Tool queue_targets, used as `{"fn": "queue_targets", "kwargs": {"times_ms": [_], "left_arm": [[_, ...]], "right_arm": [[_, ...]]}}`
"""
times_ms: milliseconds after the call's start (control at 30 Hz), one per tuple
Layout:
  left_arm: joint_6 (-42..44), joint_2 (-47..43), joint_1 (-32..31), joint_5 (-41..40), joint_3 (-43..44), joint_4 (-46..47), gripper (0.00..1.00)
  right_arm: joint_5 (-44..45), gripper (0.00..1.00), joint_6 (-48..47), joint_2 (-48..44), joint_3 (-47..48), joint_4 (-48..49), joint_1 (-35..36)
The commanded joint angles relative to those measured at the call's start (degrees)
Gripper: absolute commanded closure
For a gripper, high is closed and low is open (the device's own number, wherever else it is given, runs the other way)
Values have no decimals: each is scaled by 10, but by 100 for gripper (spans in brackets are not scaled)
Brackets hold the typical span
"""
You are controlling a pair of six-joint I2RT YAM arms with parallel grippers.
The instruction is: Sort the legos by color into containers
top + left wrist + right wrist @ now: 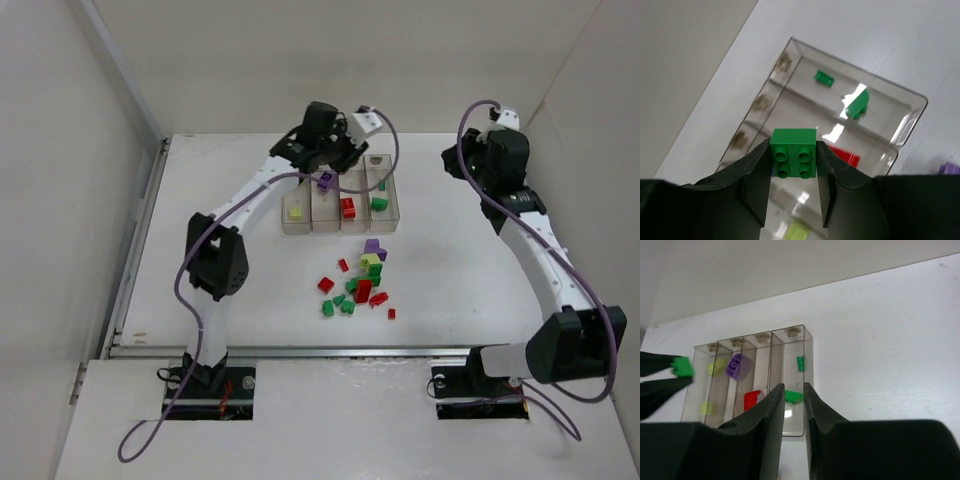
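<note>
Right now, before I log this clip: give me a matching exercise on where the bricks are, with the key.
Things:
1. green brick
2. purple brick
3. red brick
4. loose pile

Places:
A. on the table, nearer the arm bases than the containers
B. third bin from the left in the top view
C. clamped in the left gripper
D. second bin from the left in the top view

Pairs: 1-C, 2-D, 3-B, 4-A

In the top view the left gripper (328,150) hid the containers' (385,215) far ends, and its green brick (793,152) could not be seen. The loose legos (360,285) overlapped, too small to count. The left wrist view cropped a purple brick (951,168) at its right edge.
</note>
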Motion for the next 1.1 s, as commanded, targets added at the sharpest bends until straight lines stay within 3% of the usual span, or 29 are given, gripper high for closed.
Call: {"fn": "queue_targets", "kwargs": {"times_ms": [0,67,200,300,433,467,567,600,633,700,800,833,867,933,967,1067], "left_arm": [[-37,67,-31,31,32,70,100],[-37,83,-49,31,26,143,100],[-25,128,-74,18,26,194,98],[-25,139,-74,18,20,222,87],[-12,139,-74,58,8,240,62],[-12,145,-79,63,8,240,47],[-18,145,-85,68,8,240,21],[-18,139,-85,68,2,240,0],[-18,133,-85,68,-4,240,0],[-24,115,-90,53,-10,240,0],[-52,70,-90,-19,-10,214,0],[-58,53,-90,-81,-16,206,0],[-69,33,-90,-114,-33,195,0],[-87,-38,-85,-187,-62,195,0],[-98,-62,-85,-262,-91,188,0],[-135,-160,-52,-313,-124,121,0]], "right_arm": [[111,73,35,-62,-31,12,5],[125,72,35,-86,-48,12,-1],[130,68,29,-135,-84,12,-1],[125,68,23,-163,-90,7,-1],[111,66,10,-177,-95,2,-1],[102,65,10,-177,-95,2,-1],[84,51,5,-177,-95,-3,-1],[75,45,-1,-177,-95,-3,-1],[58,36,-1,-177,-95,-3,-1],[41,29,-15,-171,-95,-9,-1],[27,16,-36,-161,-77,-38,-1],[27,11,-56,-155,-72,-50,6],[36,0,-69,-155,-65,-62,19],[53,0,-102,-150,-57,-98,35],[62,0,-110,-150,-52,-110,47],[103,0,-131,-145,-52,-138,107]]}}
